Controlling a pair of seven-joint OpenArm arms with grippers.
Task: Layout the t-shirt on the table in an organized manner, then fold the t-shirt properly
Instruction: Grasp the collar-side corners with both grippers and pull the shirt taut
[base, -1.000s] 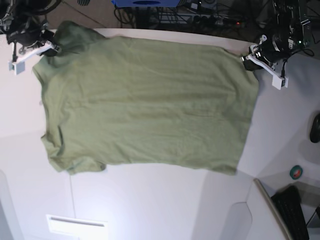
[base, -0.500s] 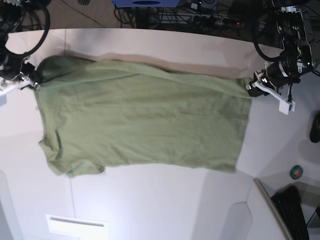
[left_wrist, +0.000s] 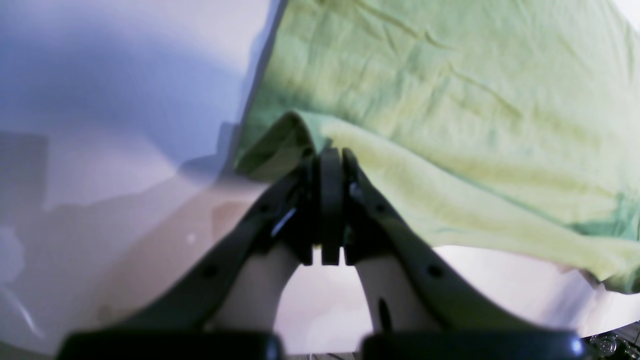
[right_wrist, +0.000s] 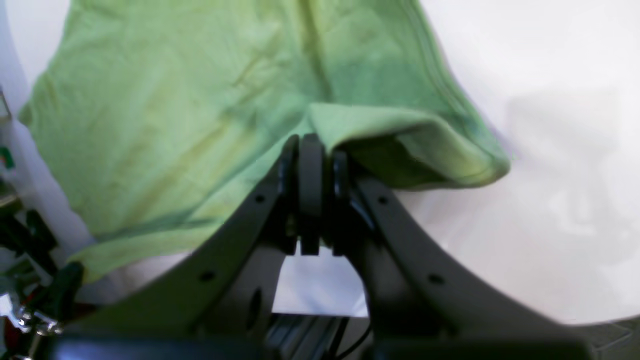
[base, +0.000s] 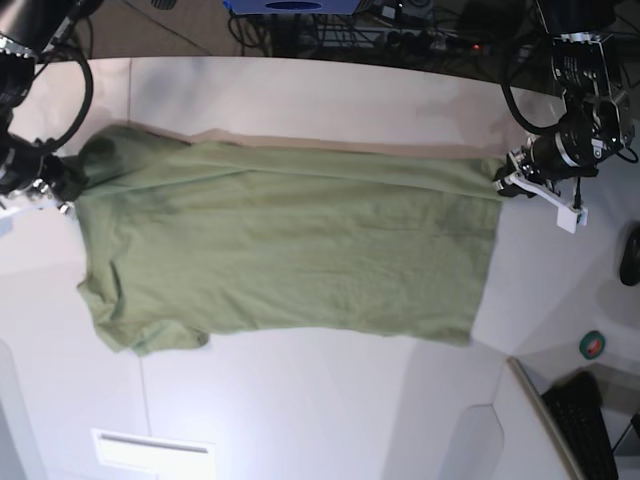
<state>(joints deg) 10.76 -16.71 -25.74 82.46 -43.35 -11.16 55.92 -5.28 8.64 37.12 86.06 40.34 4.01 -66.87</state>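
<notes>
The olive-green t-shirt lies spread across the white table, sleeves at the view's left and hem at the right. My right gripper is shut on the far sleeve corner at the left. In the right wrist view that gripper pinches a folded fabric edge of the t-shirt. My left gripper is shut on the far hem corner at the right. The left wrist view has this gripper clamping a raised fold of the t-shirt just above the table.
A green tape roll, a black keyboard and a dark object sit at the right edge. A white label lies at the front left. Cables and dark floor run behind the table's far edge.
Both grippers have moved toward the near side, dragging the shirt's far edge with them. A strip of bare table now shows behind the shirt. Both grips held.
</notes>
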